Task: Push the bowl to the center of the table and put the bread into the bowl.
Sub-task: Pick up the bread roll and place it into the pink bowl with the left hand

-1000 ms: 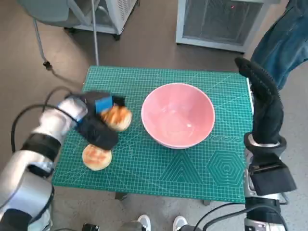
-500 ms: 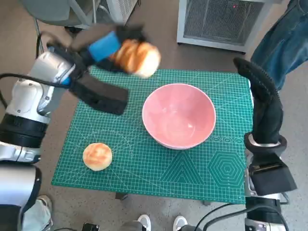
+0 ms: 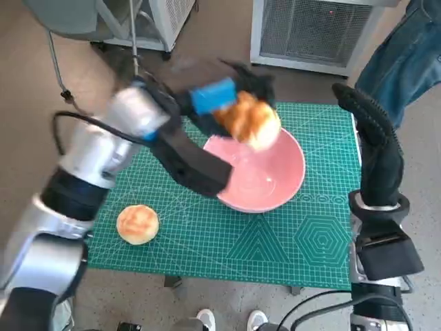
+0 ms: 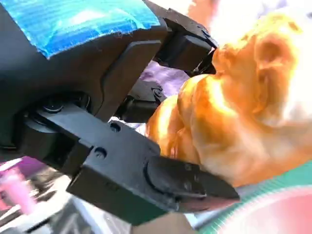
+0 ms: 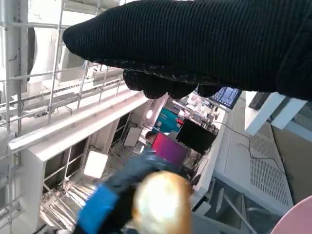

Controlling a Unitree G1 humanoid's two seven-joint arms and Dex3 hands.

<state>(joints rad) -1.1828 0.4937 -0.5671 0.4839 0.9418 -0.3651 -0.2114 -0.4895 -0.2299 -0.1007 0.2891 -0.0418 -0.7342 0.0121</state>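
Note:
My left hand (image 3: pixel 224 103) grips a golden bread roll (image 3: pixel 251 123) in the air over the far rim of the pink bowl (image 3: pixel 265 183), which sits near the middle of the green mat. Close up, the roll (image 4: pixel 229 122) fills the left wrist view, pressed between black fingers (image 4: pixel 161 180). A second round roll (image 3: pixel 137 223) lies on the mat at the front left. My gloved right hand (image 3: pixel 377 145) is raised upright at the table's right edge, holding nothing, fingers straight. The right wrist view shows the glove (image 5: pixel 204 44) and, beyond it, the left hand with the roll (image 5: pixel 161 204).
The green cutting mat (image 3: pixel 207 234) covers the small table. A white grilled unit (image 3: pixel 317 31) stands beyond the far edge, a chair leg (image 3: pixel 58 65) at the far left. A person's jeans-clad leg (image 3: pixel 400 48) is at the far right.
My left hand lifted one roll off the mat, swung it up and rightwards, and now holds it over the bowl. The other roll, the bowl and my right hand stayed put.

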